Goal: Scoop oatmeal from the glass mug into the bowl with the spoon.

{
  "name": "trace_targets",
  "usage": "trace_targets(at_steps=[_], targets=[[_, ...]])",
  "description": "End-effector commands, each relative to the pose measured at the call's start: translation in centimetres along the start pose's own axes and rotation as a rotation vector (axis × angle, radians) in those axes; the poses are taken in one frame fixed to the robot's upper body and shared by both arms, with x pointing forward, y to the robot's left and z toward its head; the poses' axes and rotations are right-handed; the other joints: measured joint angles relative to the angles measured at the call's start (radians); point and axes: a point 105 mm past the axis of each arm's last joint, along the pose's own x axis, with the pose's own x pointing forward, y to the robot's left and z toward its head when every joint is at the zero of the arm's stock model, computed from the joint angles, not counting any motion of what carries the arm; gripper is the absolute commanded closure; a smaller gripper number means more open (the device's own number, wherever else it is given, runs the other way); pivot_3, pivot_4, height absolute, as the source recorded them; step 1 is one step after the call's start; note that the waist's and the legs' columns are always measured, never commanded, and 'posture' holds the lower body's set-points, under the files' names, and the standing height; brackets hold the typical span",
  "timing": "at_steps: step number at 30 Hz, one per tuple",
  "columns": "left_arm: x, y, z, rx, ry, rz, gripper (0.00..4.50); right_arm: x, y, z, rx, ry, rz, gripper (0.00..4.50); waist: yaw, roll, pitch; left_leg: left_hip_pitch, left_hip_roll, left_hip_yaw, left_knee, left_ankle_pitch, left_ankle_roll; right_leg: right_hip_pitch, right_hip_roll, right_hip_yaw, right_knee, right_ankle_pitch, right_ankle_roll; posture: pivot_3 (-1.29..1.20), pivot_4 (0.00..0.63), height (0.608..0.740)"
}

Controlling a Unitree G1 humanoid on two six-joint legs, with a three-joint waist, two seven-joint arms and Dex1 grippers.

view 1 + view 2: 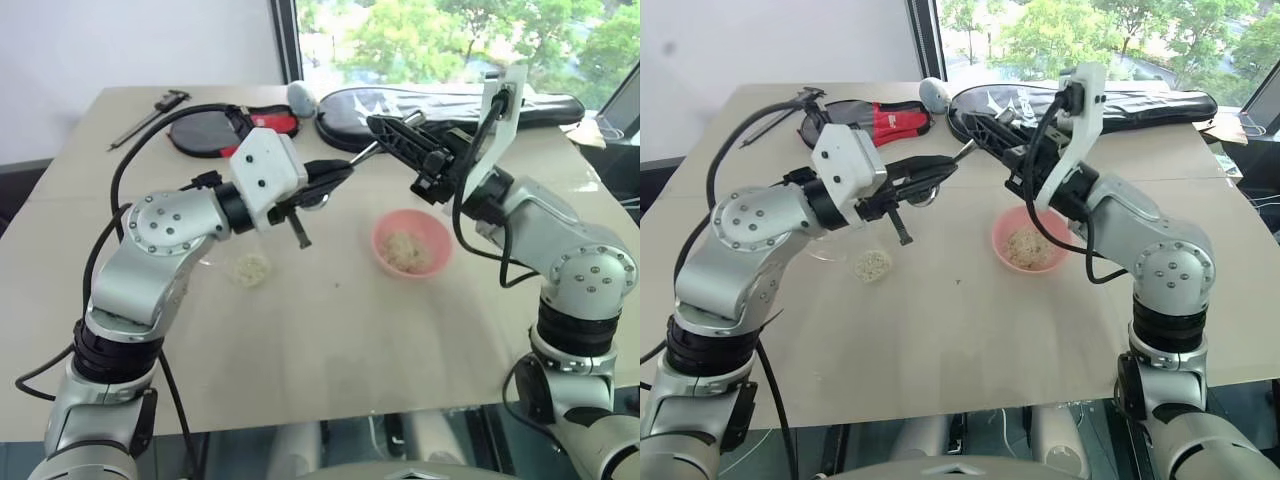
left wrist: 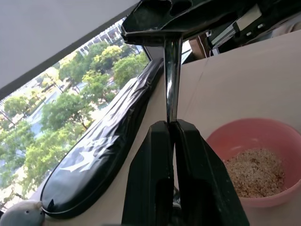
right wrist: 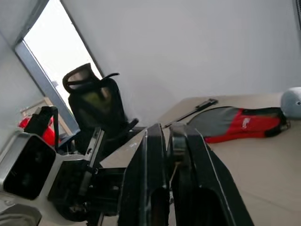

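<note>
Both pincers meet level above the counter, left pincer and right pincer each clamped on the spoon. Its oval end is hidden; the bowl sits below the right pincer

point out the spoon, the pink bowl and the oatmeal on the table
spoon (image 2: pixel 172 75), left wrist view, on the shiny handle between the two grippers
pink bowl (image 1: pixel 383 238), left eye view, on its left rim
oatmeal (image 1: pixel 874 264), right eye view, middle of the loose heap

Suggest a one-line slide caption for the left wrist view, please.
Both grippers clamp the spoon beside the pink bowl of oatmeal.
</note>
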Motion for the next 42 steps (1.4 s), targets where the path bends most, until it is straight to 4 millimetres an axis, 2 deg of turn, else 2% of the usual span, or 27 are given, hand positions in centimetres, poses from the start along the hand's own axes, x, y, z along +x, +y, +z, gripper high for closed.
trace_targets(at_steps=[1, 3, 4, 6, 9, 12, 14, 16, 19, 24, 27, 37, 42], targets=[[-0.3, 0.2, 0.7, 0.038, -0.019, 0.006, 4.50, -0.2, -0.1, 1.4, -0.024, -0.056, -0.014, 4.45, 0.000, 0.000, 0.000, 0.000, 0.000, 0.000, 0.000, 0.000, 0.000, 0.000, 0.000, 0.000, 0.000, 0.000, 0.000, 0.00, 0.150, 0.740], [-0.4, 0.3, 0.5, 0.035, -0.012, 0.016, 4.50, -0.1, -0.1, 1.4, -0.023, -0.055, -0.017, 4.45, 0.000, 0.000, 0.000, 0.000, 0.000, 0.000, 0.000, 0.000, 0.000, 0.000, 0.000, 0.000, 0.000, 0.000, 0.000, 0.00, 0.150, 0.740], [-0.4, 0.4, 0.5, 0.037, -0.011, 0.018, 3.95, -0.1, -0.1, 1.3, -0.021, -0.054, -0.017, 4.50, 0.000, 0.000, 0.000, 0.000, 0.000, 0.000, 0.000, 0.000, 0.000, 0.000, 0.000, 0.000, 0.000, 0.000, 0.000, 0.00, 0.150, 0.740], [-0.5, 0.4, 0.6, 0.035, -0.019, 0.027, 3.55, -0.1, -0.1, 1.3, -0.013, -0.056, -0.017, 4.50, 0.000, 0.000, 0.000, 0.000, 0.000, 0.000, 0.000, 0.000, 0.000, 0.000, 0.000, 0.000, 0.000, 0.000, 0.000, 0.00, 0.150, 0.740], [-0.8, 0.7, 1.3, 0.034, -0.048, 0.058, 2.20, 0.0, -0.2, 1.5, 0.009, -0.073, -0.023, 4.50, 0.000, 0.000, 0.000, 0.000, 0.000, -0.001, 0.000, 0.000, 0.000, 0.000, 0.000, 0.000, 0.000, 0.000, 0.000, 0.00, 0.150, 0.740], [-1.7, 1.9, 2.9, 0.013, -0.130, 0.156, 2.20, -0.1, -0.9, 2.1, 0.056, -0.109, -0.058, 4.50, 0.000, 0.000, 0.000, -0.001, 0.000, -0.001, 0.000, 0.000, 0.000, 0.000, 0.000, -0.001, 0.000, 0.000, 0.000, 0.00, 0.150, 0.740], [-2.6, 3.2, 4.3, -0.064, -0.228, 0.268, 2.20, -0.2, -1.4, 2.4, 0.092, -0.129, -0.082, 4.50, 0.000, 0.001, 0.000, -0.001, 0.000, -0.001, 0.000, 0.000, 0.000, 0.000, 0.000, -0.001, -0.001, 0.000, 0.000, 0.00, 0.150, 0.740], [-6.0, 5.1, 4.3, -0.177, -0.259, 0.461, 2.20, -0.7, -2.8, 3.4, 0.159, -0.180, -0.141, 4.50, -0.008, 0.001, 0.000, -0.002, 0.000, -0.002, 0.000, 0.000, 0.000, 0.000, -0.001, -0.002, -0.001, 0.000, 0.000, 0.00, 0.150, 0.740], [-9.7, 5.7, 2.7, -0.250, -0.188, 0.637, 2.20, -1.1, -4.4, 4.2, 0.204, -0.215, -0.206, 4.50, -0.013, 0.001, 0.001, -0.001, 0.001, -0.007, 0.000, 0.000, 0.000, -0.001, 0.000, -0.001, 0.000, 0.000, 0.000, 0.00, 0.150, 0.740], [-14.6, 3.3, -0.1, -0.274, -0.039, 0.814, 2.20, -1.9, -6.5, 4.7, 0.223, -0.227, -0.281, 4.50, -0.015, 0.001, 0.001, -0.003, 0.000, -0.010, 0.000, 0.000, 0.000, -0.001, -0.001, -0.004, 0.000, 0.000, 0.000, 0.00, 0.150, 0.740], [-16.2, 1.9, -1.6, -0.299, 0.020, 0.878, 2.20, -2.1, -7.1, 4.6, 0.221, -0.217, -0.300, 4.50, -0.010, 0.001, 0.001, -0.003, 0.000, -0.009, 0.000, 0.000, 0.000, 0.000, -0.002, -0.004, -0.001, 0.000, 0.000, 0.00, 0.150, 0.740], [-18.5, -3.3, -8.5, -0.495, 0.157, 0.865, 2.20, -2.6, -7.8, 4.2, 0.207, -0.201, -0.334, 4.50, -0.001, 0.003, 0.000, -0.004, -0.001, -0.006, 0.000, 0.000, 0.000, 0.000, -0.001, -0.007, -0.002, -0.001, -0.002, 0.00, 0.150, 0.740], [-18.2, -4.1, -10.9, -0.489, 0.219, 0.832, 2.20, -2.9, -7.9, 4.1, 0.199, -0.203, -0.349, 4.50, 0.000, 0.003, 0.000, -0.004, -0.001, -0.006, 0.000, 0.000, 0.000, 0.000, -0.001, -0.007, -0.002, -0.001, -0.002, 0.00, 0.150, 0.740]])
